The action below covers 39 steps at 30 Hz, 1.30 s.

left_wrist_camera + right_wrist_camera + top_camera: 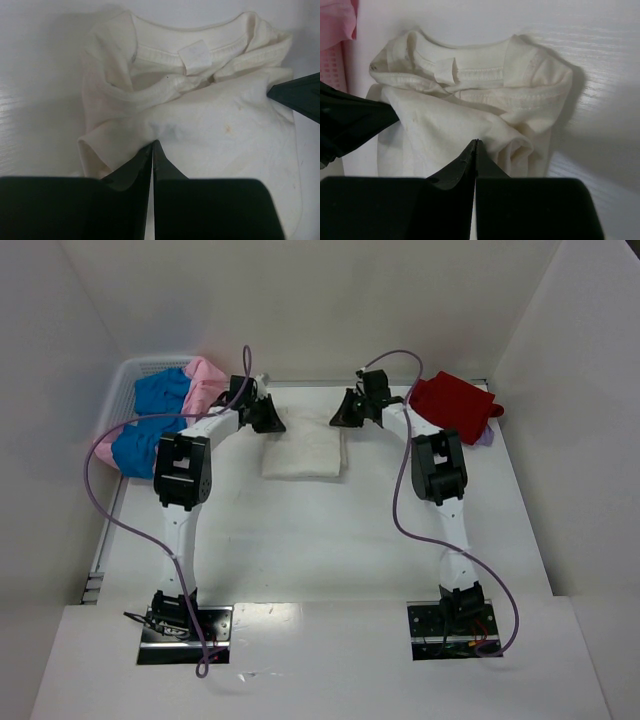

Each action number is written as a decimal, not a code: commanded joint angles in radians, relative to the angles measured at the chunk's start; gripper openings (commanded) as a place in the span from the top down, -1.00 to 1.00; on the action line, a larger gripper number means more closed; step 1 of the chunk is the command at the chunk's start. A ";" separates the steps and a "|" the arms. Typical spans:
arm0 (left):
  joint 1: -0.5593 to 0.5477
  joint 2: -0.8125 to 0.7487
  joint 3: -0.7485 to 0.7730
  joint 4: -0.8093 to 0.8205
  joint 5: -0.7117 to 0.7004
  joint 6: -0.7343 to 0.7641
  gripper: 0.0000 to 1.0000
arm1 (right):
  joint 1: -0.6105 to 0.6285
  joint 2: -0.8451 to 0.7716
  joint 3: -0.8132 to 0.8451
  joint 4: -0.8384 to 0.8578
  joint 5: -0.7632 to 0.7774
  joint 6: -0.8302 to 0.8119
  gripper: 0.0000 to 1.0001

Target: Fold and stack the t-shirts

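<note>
Fingers on the left gripper are squeezed tight together, with no real gap. A fold of the cream-white t-shirt looks to be nipped right at the tips, judging by the creases pulled in toward them. Same deal on the right gripper: the jaws are shut flat against each other, and cloth is bunched up at the tips along the shirt's edge.

In the top view that shirt is found in the upper middle of the frame. It's folded into a rough rectangle and laid flat on the white table. The two grippers are parked at its upper left and upper right corners, one on each side and angled in toward each other.

From the wrist cameras the neckline is seen toward the top of each frame, crumpled and doubled over, with a small sewn-in label showing. A faint yellowish spot can be made out on the smoother part of the cloth. Each wrist view also has the other gripper's dark finger poking in from the side.

The red t-shirt is lying folded in the upper right of the top view. A bit of the lavender t-shirt is peeking out at its lower right edge.

Over in the upper left, the white mesh basket is stuffed with the blue t-shirts and the pink t-shirts, all bundled together.
</note>
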 commanded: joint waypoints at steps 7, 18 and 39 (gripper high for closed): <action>0.019 0.043 0.043 -0.036 -0.059 0.013 0.72 | -0.035 0.037 0.116 -0.050 0.037 -0.059 0.95; 0.019 -0.206 0.048 -0.128 0.069 0.123 0.11 | -0.024 -0.199 0.125 -0.093 0.083 -0.104 0.90; -0.136 -0.375 -0.507 0.199 0.264 -0.055 0.80 | 0.086 -0.247 -0.288 0.100 -0.143 -0.026 0.95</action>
